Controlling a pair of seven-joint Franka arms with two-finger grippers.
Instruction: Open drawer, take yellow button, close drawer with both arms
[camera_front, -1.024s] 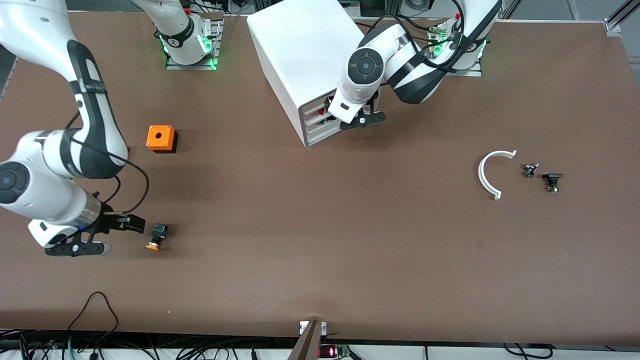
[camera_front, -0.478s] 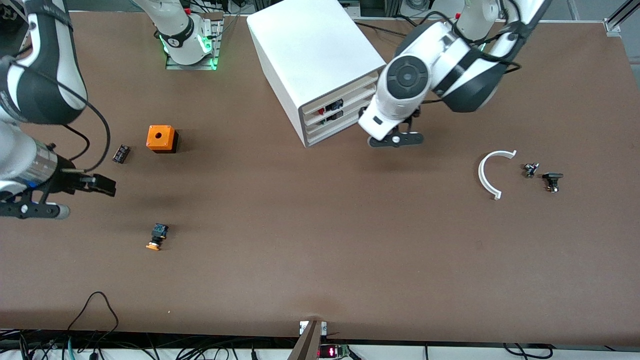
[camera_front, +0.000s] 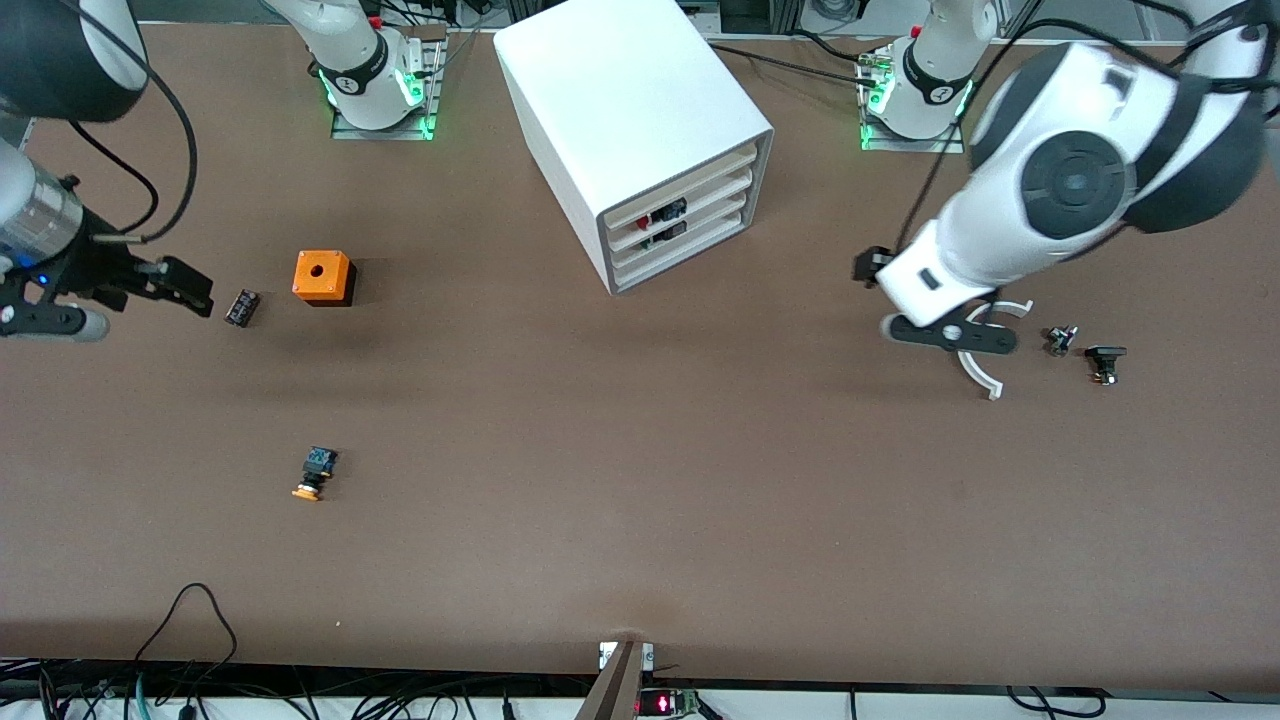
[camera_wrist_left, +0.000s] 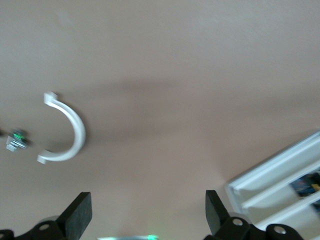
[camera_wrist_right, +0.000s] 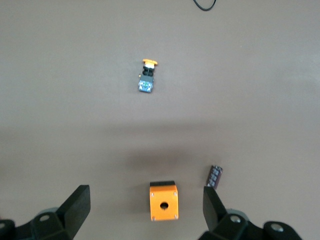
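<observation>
Orange-capped button (camera_front: 316, 472) — white cabinet (camera_front: 634, 135)

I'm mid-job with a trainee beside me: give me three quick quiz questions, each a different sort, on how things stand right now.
1. True or false: the button lies on the table, held by neither tool.
2. Multiple choice: the left tool is over A) the orange box, B) the white curved piece, C) the cabinet.
3. Fill in: the top drawer is ___.

Key:
1. True. It lies nearer the front camera than the orange box; the right tool is open, up beside the small black block.
2. B. The left tool is open and empty.
3. Shut, its front level with the three drawers below.
</observation>
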